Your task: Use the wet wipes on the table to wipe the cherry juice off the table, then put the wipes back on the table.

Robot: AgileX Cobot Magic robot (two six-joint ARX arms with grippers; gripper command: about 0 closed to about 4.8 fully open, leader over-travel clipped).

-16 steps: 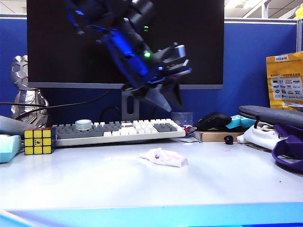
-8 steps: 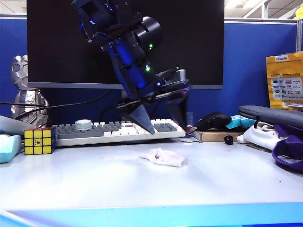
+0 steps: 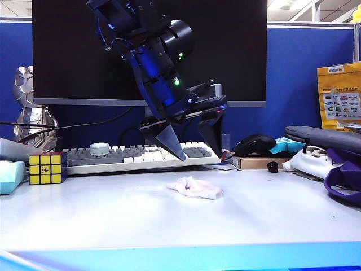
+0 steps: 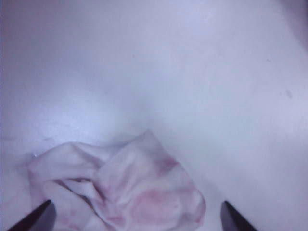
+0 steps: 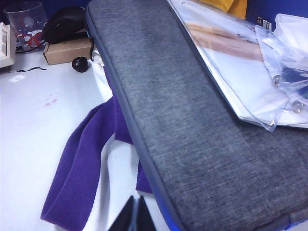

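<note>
The wet wipes (image 3: pixel 194 187) lie crumpled on the white table (image 3: pixel 113 220), white with pink stains. My left gripper (image 3: pixel 198 156) hangs open just above them, in front of the keyboard, its dark fingertips (image 3: pixel 179 156) pointing down and touching nothing. In the left wrist view the wet wipes (image 4: pixel 125 187) lie between the spread tips of the left gripper (image 4: pixel 137 220). Faint reddish marks of cherry juice (image 5: pixel 50 100) show on the table in the right wrist view. My right gripper (image 5: pixel 136 214) is shut and empty, beside a purple strap; it is out of the exterior view.
A keyboard (image 3: pixel 141 155) and monitor stand behind the wipes, a Rubik's cube (image 3: pixel 44 167) at the left. At the right are a mouse (image 3: pixel 256 144), a small black ball (image 3: pixel 272 166), a grey case (image 5: pixel 192 120) and purple straps (image 5: pixel 77 168).
The left gripper's jaws have spread wide and the gripper has tipped downward and sunk closer to the wipes. The wipes have not moved.
</note>
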